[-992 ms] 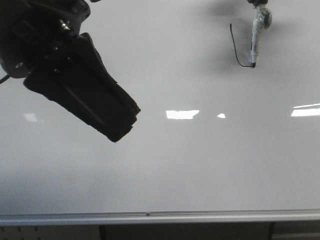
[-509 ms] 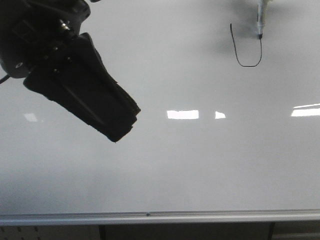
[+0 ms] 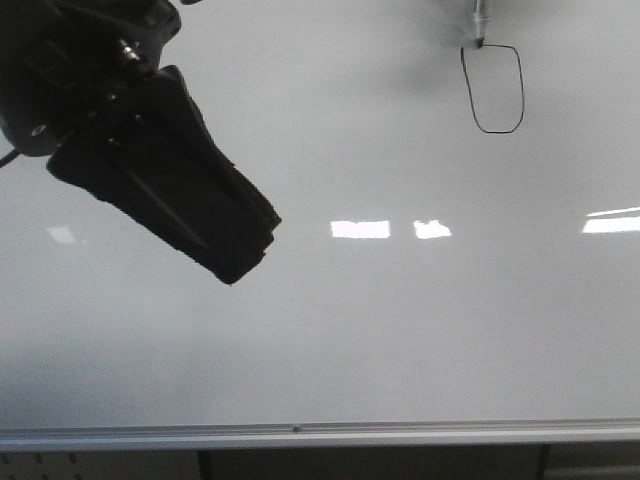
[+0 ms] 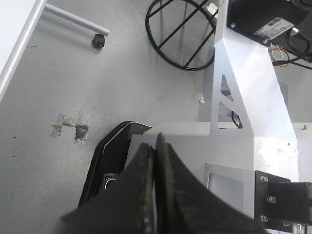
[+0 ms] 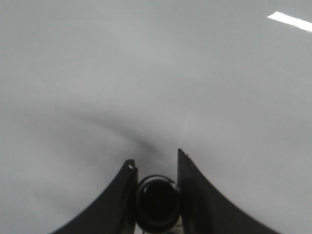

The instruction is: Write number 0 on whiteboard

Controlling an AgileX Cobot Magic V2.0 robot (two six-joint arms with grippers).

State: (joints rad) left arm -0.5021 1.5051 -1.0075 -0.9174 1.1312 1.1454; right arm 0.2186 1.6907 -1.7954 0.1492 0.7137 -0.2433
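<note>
One thin black hand-drawn loop, the number 0 (image 3: 492, 89), sits at the upper right of the glossy pale grey-white whiteboard (image 3: 400, 330). Black marker (image 3: 479, 22) tip touches the loop's upper left corner. Right pincer (image 5: 155, 195) pinches the marker's white barrel. Left pincer (image 4: 154, 195) pressed together, nothing held, over grey floor.

The whiteboard (image 3: 400, 330) is smooth and glossy, with a silver metal rail (image 3: 320, 433). The left gripper (image 3: 245, 240) is matt black plastic.
</note>
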